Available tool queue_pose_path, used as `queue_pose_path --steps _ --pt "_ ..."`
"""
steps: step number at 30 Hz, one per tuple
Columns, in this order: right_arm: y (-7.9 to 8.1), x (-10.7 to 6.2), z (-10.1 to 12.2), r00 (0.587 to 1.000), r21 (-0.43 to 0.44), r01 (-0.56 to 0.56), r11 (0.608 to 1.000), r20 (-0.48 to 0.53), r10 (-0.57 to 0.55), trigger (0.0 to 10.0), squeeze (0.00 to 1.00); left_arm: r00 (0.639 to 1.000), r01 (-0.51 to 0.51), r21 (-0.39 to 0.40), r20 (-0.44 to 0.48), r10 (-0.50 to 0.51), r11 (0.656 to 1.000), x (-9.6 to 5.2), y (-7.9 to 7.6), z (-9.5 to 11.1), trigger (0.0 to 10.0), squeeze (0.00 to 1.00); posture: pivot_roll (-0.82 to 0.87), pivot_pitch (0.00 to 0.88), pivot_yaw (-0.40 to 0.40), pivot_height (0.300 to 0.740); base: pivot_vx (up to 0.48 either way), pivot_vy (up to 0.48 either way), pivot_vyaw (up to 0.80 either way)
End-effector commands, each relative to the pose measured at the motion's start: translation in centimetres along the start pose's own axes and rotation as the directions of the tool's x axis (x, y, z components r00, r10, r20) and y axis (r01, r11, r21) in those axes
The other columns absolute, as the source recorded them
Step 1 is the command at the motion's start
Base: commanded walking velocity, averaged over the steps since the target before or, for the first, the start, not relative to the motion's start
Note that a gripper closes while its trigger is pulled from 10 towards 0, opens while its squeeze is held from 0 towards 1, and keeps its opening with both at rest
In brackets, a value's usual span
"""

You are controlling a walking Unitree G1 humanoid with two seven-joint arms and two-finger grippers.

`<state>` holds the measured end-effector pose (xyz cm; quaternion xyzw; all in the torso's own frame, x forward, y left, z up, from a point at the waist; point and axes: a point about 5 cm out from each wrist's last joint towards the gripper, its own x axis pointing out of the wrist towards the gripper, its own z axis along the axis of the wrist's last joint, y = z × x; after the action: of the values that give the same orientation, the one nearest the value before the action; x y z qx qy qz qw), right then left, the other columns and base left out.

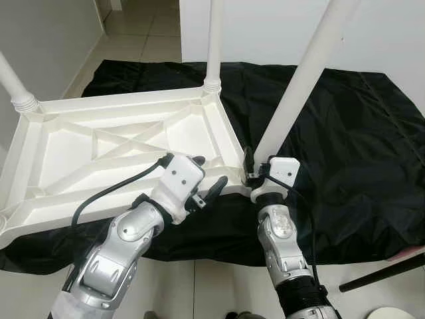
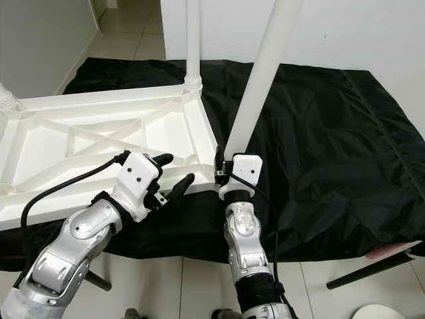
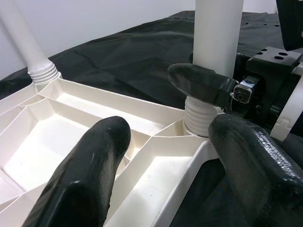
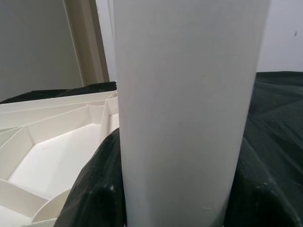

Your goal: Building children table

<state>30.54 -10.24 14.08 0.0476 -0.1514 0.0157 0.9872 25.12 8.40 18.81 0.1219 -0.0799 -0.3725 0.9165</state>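
Observation:
A white plastic children's table (image 1: 99, 146) lies upside down on a black cloth (image 1: 352, 153). At its near right corner a white leg (image 1: 302, 80) stands tilted, its threaded base (image 3: 201, 120) sitting in the corner socket. My right gripper (image 1: 255, 174) is shut on this leg just above the base, black fingers on both sides of it. My left gripper (image 1: 208, 171) is open, hovering over the table's near right rim, just left of that leg, with nothing between its fingers (image 3: 94, 156).
Two more legs stand in the table's far corners, one at the far right (image 1: 214, 40) and one at the far left (image 1: 13, 83). A white wall rises behind. On the tiled floor at the near right stands a dark furniture leg.

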Motion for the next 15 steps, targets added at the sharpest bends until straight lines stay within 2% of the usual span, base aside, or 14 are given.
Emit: queue_pose_path --steps 1,6,7,8,11,12,13,14,15 --pt "-0.6 -0.6 -1.6 0.997 -0.025 0.010 1.000 -0.082 -0.012 10.0 1.00 1.000 -0.014 0.007 -0.001 0.014 1.000 -0.1 0.1 0.1 10.0 0.00 0.00 0.115 -0.003 0.740 0.000 0.000 0.00" --pt "-0.8 -0.3 -1.1 0.998 -0.006 -0.023 1.000 -0.056 0.023 10.0 1.00 1.000 -0.015 0.007 0.000 0.015 1.000 -0.1 0.1 0.1 10.0 0.00 0.00 0.112 -0.002 0.740 0.000 0.000 0.00" --pt "-0.9 0.0 -0.7 0.997 -0.005 -0.069 0.998 -0.042 0.069 10.0 1.00 1.000 -0.015 0.006 0.001 0.015 1.000 -0.1 0.1 0.1 10.0 0.00 0.00 0.112 -0.004 0.740 0.000 0.000 0.00" --pt "-1.1 0.3 -0.3 0.993 -0.002 -0.112 0.994 -0.025 0.112 10.0 0.87 1.000 -0.014 0.005 0.002 0.014 1.000 0.0 0.1 0.1 10.0 0.00 -0.01 0.113 -0.004 0.740 0.000 0.000 0.00" --pt "-1.1 0.3 -0.3 0.993 -0.002 -0.112 0.994 -0.025 0.112 10.0 0.87 1.000 -0.014 0.005 0.002 0.014 1.000 0.0 0.1 0.1 10.0 0.00 -0.01 0.113 -0.004 0.740 0.000 0.000 0.00" --pt "-1.1 0.6 0.1 0.985 0.002 -0.170 0.985 -0.016 0.170 10.0 0.00 1.000 -0.014 0.004 0.003 0.014 1.000 0.0 0.1 0.1 10.0 0.00 -0.01 0.114 -0.005 0.740 0.000 0.000 0.00" --pt "-1.1 0.9 0.5 0.972 0.002 -0.235 0.972 -0.010 0.235 10.0 0.00 1.000 -0.014 0.004 0.004 0.014 1.000 0.1 0.1 0.2 10.0 0.00 -0.01 0.114 -0.005 0.740 0.000 0.000 0.00" --pt "-1.1 0.9 0.5 0.972 0.002 -0.235 0.972 -0.010 0.235 10.0 0.00 1.000 -0.014 0.004 0.004 0.014 1.000 0.1 0.1 0.2 10.0 0.00 -0.01 0.114 -0.005 0.740 0.000 0.000 0.00" --pt "-1.6 1.7 1.3 0.943 -0.013 -0.332 0.943 0.002 0.332 10.0 0.00 1.000 -0.014 0.004 0.004 0.014 1.000 0.1 0.1 0.2 10.0 0.00 -0.01 0.113 -0.002 0.740 0.000 0.000 0.00"
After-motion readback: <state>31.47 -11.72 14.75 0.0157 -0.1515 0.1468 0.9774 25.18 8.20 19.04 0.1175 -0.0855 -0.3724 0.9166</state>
